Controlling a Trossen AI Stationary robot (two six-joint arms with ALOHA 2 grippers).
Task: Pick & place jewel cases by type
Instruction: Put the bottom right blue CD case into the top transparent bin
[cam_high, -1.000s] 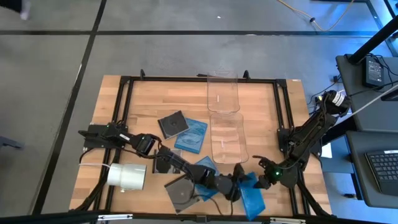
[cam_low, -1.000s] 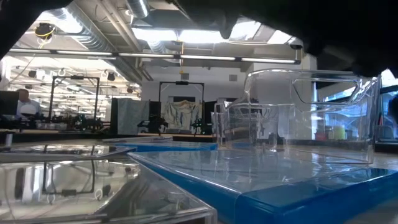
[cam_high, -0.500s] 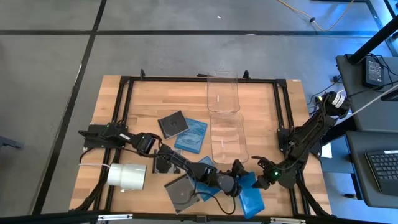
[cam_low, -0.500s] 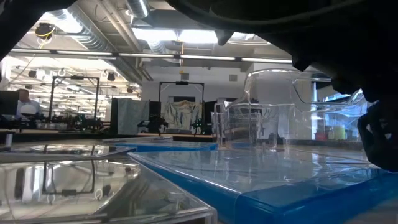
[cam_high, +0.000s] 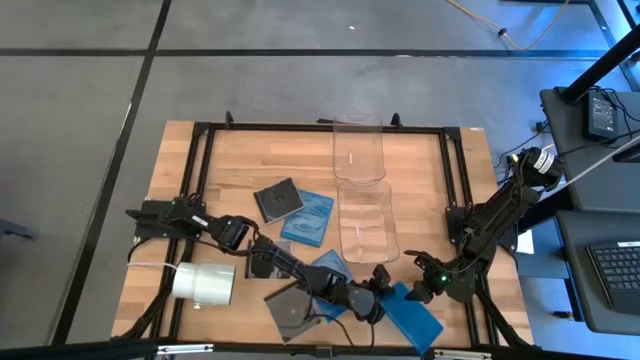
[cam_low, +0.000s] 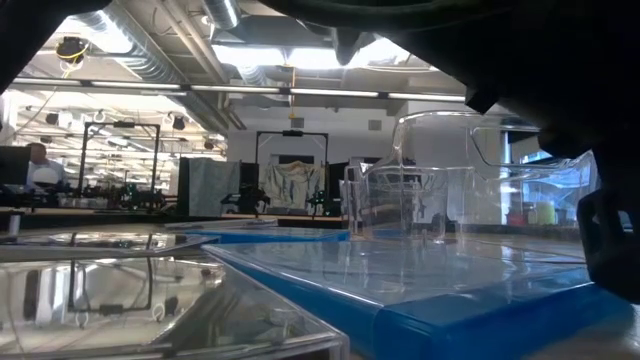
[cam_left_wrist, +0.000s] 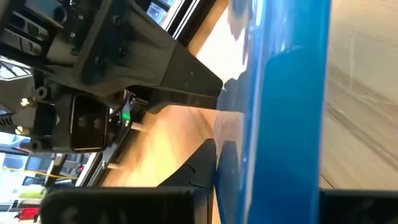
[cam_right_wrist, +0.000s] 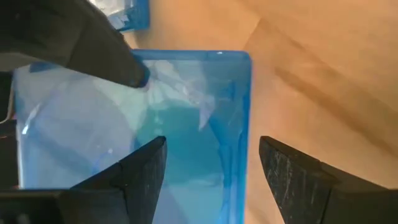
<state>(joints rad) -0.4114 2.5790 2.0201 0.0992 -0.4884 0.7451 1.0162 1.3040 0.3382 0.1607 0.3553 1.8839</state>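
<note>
The left gripper pinches a blue jewel case at the front of the surface. The right gripper waits partly open. The case looks thin, stiff, slippery; grab its edge

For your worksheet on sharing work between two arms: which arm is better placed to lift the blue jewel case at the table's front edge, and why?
Left, probably. The left gripper already sits at the blue jewel case, which fills its wrist view edge-on between its jaws. The right gripper hovers just above the case, jaws open.
</note>
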